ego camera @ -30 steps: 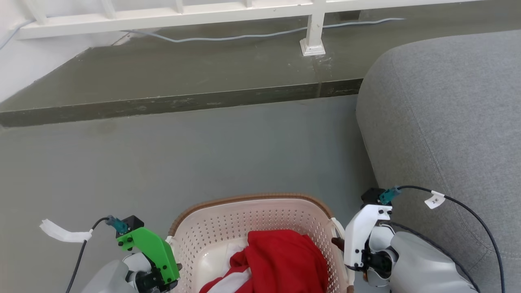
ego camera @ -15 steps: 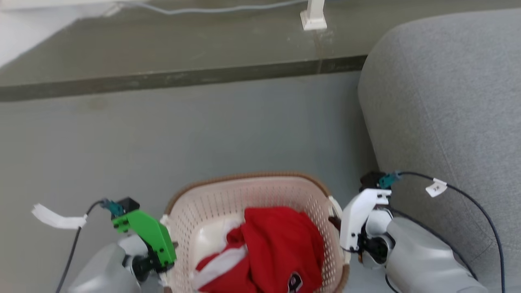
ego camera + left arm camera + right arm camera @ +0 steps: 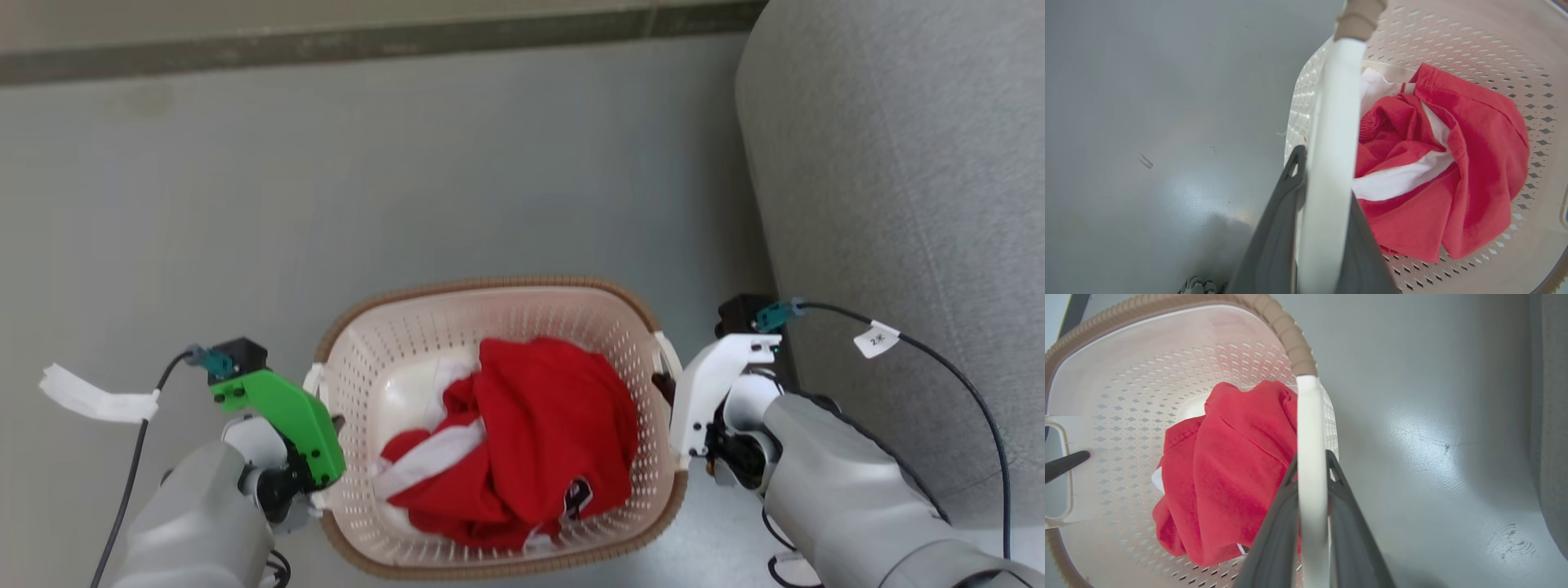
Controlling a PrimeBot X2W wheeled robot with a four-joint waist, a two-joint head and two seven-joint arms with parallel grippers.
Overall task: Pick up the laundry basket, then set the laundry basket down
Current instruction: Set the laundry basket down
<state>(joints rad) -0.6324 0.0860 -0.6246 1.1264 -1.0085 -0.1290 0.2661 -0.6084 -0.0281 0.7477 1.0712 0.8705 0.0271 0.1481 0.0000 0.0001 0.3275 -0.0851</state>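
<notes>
In the head view, the laundry basket (image 3: 490, 285) is low in the middle, over the grey floor (image 3: 408, 180). The grey sofa (image 3: 898, 204) is near it on the right. Red and white clothes (image 3: 531, 425) lie inside the basket. The left end effector (image 3: 335, 422) is at the basket's left side. The right end effector (image 3: 661, 385) is at its right side. Each one is right up against a white handle.

Half a second ago the near end of the basket was cut off. Now almost all of it shows. The white post and the wire at the top are gone from the picture. The dark step (image 3: 326, 45) sits at the very top edge. The whole picture has slid, so it is the camera that has tipped down. Both end effectors stay at the same spots on the basket.

In the left wrist view, the two dark fingers (image 3: 1274, 237) are squeezed tight on the white left handle (image 3: 1331, 122), one on each side, with no gap. The wall with little holes and the clothes are to the right.

In the right wrist view, the two dark fingers (image 3: 1274, 531) are squeezed tight on the white right handle (image 3: 1308, 424) the same way. Across the basket, a dark finger tip of the left end effector pokes in by the far handle.

I cannot tell if the basket's bottom touches the floor.
</notes>
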